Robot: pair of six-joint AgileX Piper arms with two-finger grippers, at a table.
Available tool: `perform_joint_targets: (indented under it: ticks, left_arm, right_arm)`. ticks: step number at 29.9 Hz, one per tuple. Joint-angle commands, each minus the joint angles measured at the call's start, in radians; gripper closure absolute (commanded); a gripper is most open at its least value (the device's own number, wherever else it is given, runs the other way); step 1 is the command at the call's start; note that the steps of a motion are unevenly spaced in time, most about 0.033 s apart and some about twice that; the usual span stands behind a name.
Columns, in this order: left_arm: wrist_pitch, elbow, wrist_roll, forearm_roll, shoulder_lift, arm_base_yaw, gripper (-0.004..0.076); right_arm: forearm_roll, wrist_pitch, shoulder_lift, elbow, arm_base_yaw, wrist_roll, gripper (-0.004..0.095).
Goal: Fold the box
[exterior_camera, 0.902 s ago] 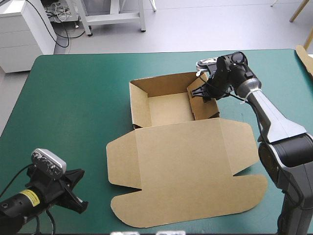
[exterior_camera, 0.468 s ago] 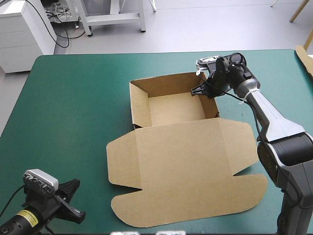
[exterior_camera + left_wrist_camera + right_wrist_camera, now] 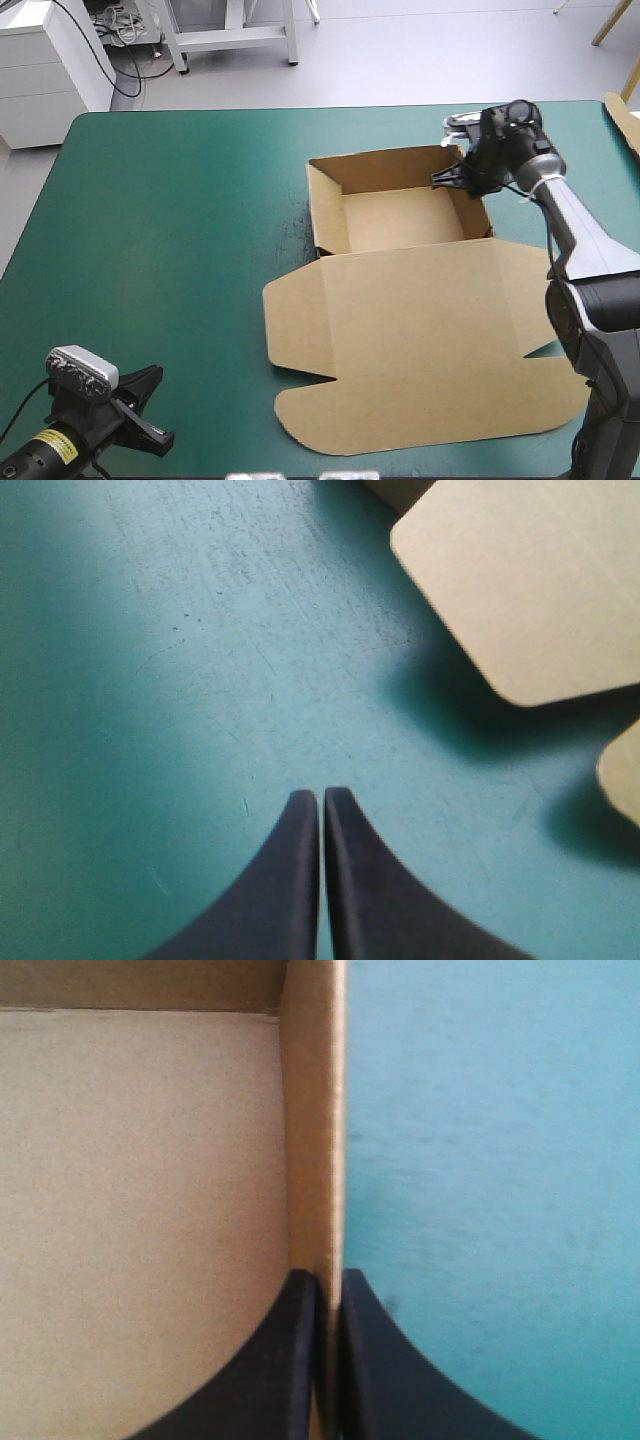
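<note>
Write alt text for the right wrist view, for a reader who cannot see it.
The right tool is shut on the brown box's upright side wall. The box floor lies on one side of that wall, bare teal-green cover on the other.

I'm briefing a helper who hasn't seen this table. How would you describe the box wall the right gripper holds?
On the table, the box stands as an open tray with its lid flat toward the near edge. The wall is the tray's side nearest the table's right edge. Alone among the walls, it has the right gripper shut on it, near its middle.
</note>
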Motion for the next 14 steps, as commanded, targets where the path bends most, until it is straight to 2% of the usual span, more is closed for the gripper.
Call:
perform_joint_targets:
  ticks: [1, 10, 14]
  left_arm:
    - [-0.068, -0.024, -0.008, -0.006, 0.010, 0.000, 0.0731]
    - [-0.068, -0.024, -0.008, -0.006, 0.010, 0.000, 0.0731]
    - [-0.068, -0.024, -0.008, -0.006, 0.010, 0.000, 0.0731]
  right_arm:
    - [-0.035, 0.015, -0.059, -0.030, -0.151, -0.033, 0.0929]
    - [-0.030, 0.008, -0.059, -0.030, -0.490, -0.101, 0.0929]
    - [-0.025, 0.006, -0.059, -0.030, -0.593, -0.113, 0.0929]
